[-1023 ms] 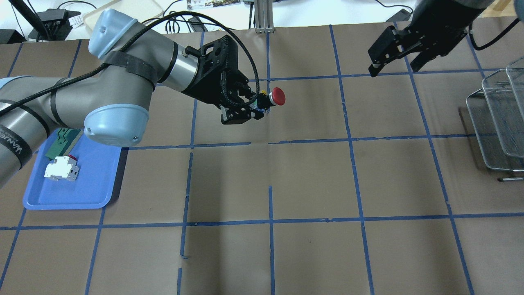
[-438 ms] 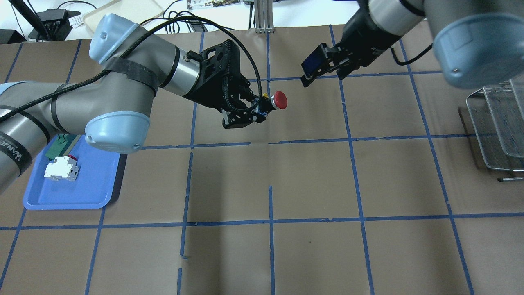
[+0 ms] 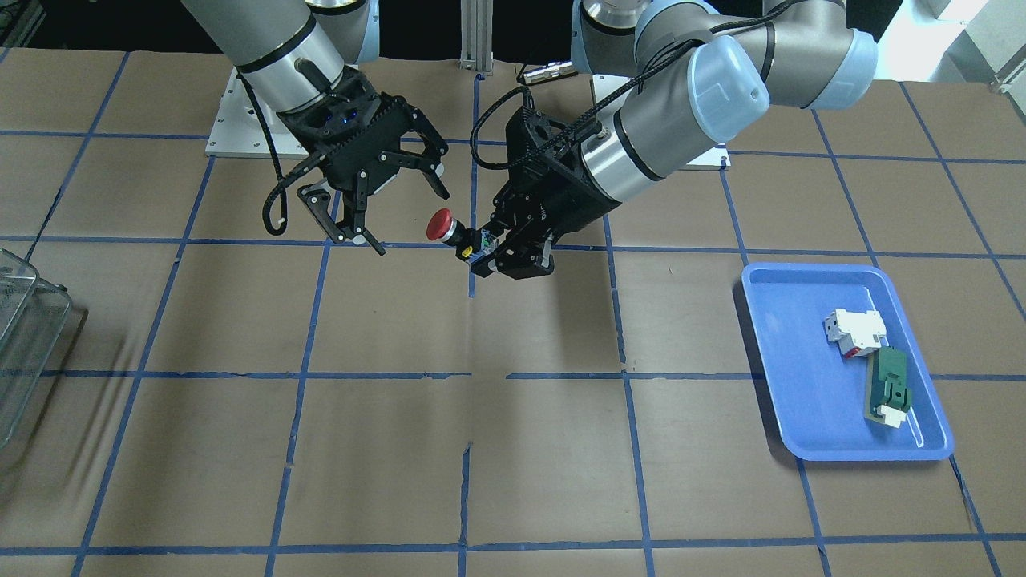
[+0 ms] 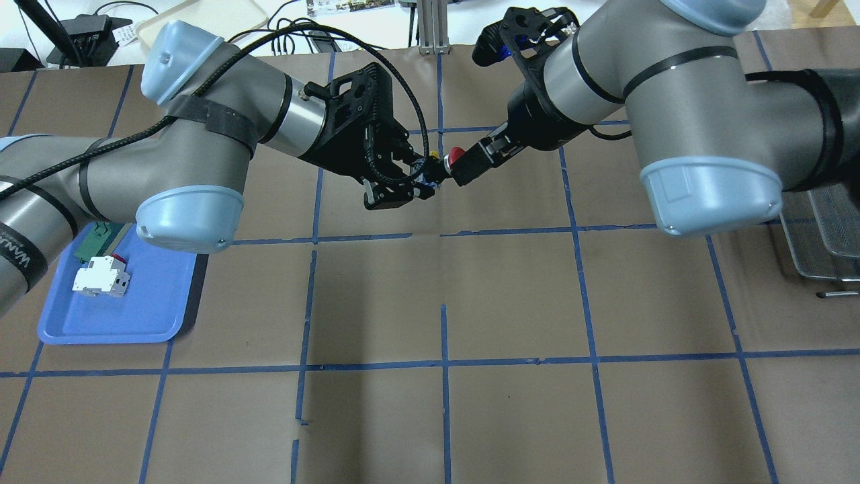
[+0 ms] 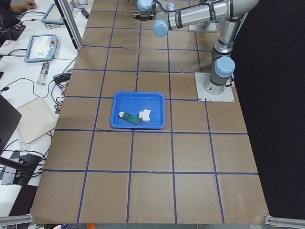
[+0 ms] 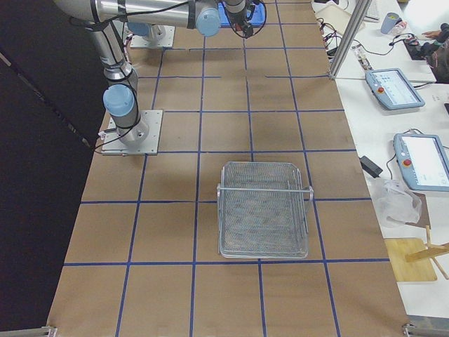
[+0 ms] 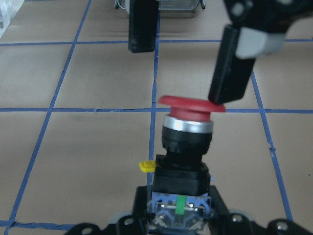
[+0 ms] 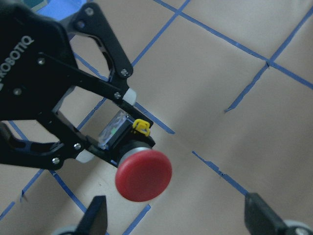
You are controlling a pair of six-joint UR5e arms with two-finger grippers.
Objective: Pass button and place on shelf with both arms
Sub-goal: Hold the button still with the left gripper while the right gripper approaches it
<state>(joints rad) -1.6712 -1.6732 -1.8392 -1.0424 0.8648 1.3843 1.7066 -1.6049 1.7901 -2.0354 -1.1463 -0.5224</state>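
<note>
My left gripper (image 3: 486, 252) is shut on the rear block of the button (image 3: 440, 226) and holds it level above the table, with the red cap pointing at my right gripper. The button also shows in the overhead view (image 4: 455, 156), the left wrist view (image 7: 188, 128) and the right wrist view (image 8: 144, 175). My right gripper (image 3: 410, 220) is open, with its fingers (image 7: 233, 73) spread just short of the red cap. One finger stands very close to the cap's edge; I cannot tell if it touches.
A blue tray (image 3: 789, 417) on my left side holds a white-and-red block (image 3: 856, 331) and a green-and-white flat part (image 3: 888, 389). A wire mesh shelf (image 6: 263, 210) stands on my right side, and also shows in the overhead view (image 4: 816, 222).
My right arm has swung in from the far right, and its open gripper is now close to the button's cap. My left gripper has stayed almost still with the button.
</note>
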